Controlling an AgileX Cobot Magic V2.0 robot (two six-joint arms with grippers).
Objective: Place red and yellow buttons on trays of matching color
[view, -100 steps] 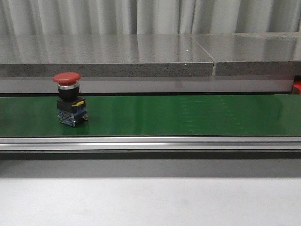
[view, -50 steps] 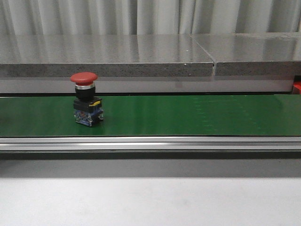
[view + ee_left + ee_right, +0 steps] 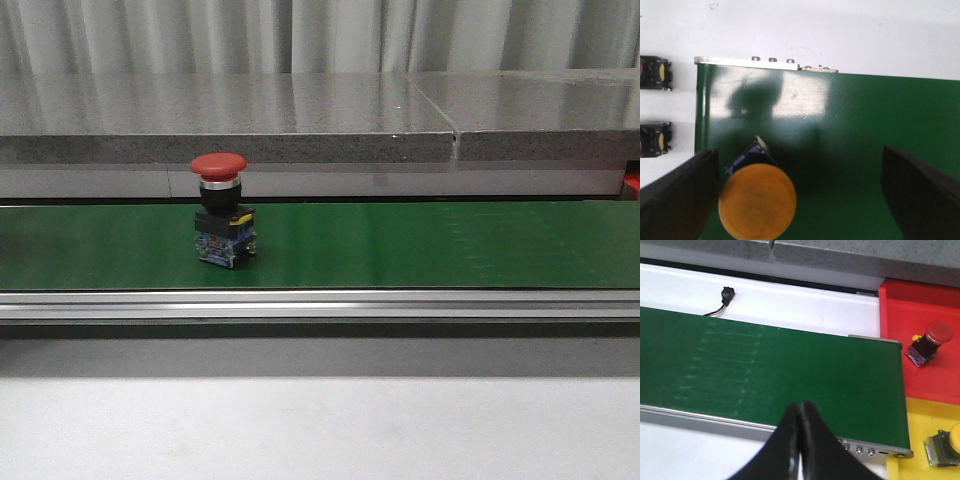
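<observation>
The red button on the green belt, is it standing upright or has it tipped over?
Upright. In the front view the red button has its mushroom cap on top, with the contact block resting flat on the green belt.

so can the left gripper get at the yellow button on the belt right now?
Probably yes. The left gripper is open above the green belt, with the yellow button upright between its fingers, close to one of them, nothing in between.

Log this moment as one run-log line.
belt: red button upright, left of centre | left hand: open over yellow button | right hand: shut, empty | trays: one red, one yellow button placed
</observation>
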